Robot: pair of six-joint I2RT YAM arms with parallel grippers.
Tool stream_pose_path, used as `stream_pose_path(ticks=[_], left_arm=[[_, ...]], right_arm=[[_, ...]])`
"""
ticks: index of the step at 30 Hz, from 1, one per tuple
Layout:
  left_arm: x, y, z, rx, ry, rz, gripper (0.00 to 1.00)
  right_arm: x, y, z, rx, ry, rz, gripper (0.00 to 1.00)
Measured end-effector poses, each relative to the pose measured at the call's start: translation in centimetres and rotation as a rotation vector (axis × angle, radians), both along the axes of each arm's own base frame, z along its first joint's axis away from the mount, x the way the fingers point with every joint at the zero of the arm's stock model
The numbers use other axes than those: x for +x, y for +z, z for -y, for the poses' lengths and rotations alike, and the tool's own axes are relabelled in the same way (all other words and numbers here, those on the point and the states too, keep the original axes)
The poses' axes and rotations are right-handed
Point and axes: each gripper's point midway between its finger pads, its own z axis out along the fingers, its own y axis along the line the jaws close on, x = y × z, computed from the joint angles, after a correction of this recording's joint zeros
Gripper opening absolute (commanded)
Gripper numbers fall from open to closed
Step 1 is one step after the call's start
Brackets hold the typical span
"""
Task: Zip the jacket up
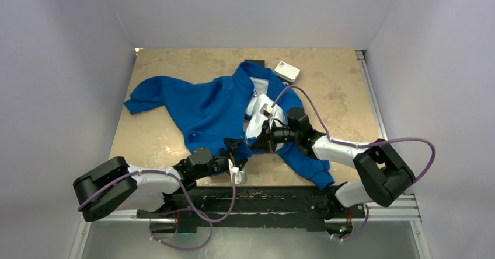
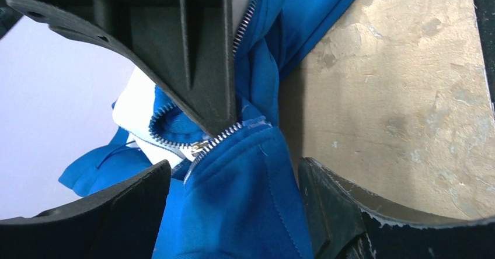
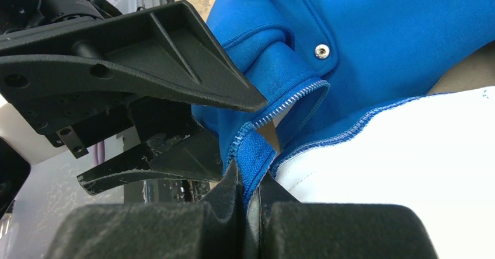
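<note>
One jacket (image 1: 204, 110), one slider (image 2: 200, 147) perhaps, right tool (image 3: 250, 182) pinching, left tool (image 2: 233, 170) spread.

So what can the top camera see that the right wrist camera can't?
Only the top view shows the whole jacket spread on the table, and a small white box at the far edge. Only the right wrist view shows the right tool pinched shut on the jacket's blue edge beside the zipper teeth, plus a silver snap. Both show blue fabric and white lining.
</note>
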Motion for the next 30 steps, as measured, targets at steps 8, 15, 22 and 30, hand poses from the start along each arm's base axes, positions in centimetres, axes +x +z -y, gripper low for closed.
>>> stream_pose_path(ticks=[8, 15, 22, 30], left_arm=[[0.2, 0.5, 0.3, -0.014, 0.002, 0.006, 0.57], [0.4, 0.5, 0.4, -0.021, 0.007, -0.003, 0.25], [0.4, 1.0, 0.4, -0.032, 0.013, 0.005, 0.19], [0.2, 3.1, -0.4, -0.023, -0.009, -0.025, 0.00]], right_arm=[[-0.2, 0.0, -0.2, 0.007, 0.006, -0.008, 0.00], [-0.5, -0.3, -0.1, 0.002, 0.010, -0.020, 0.00], [-1.0, -0.6, 0.2, -0.012, 0.022, -0.030, 0.00], [-0.8, -0.2, 1.7, -0.048, 0.009, -0.004, 0.00]])
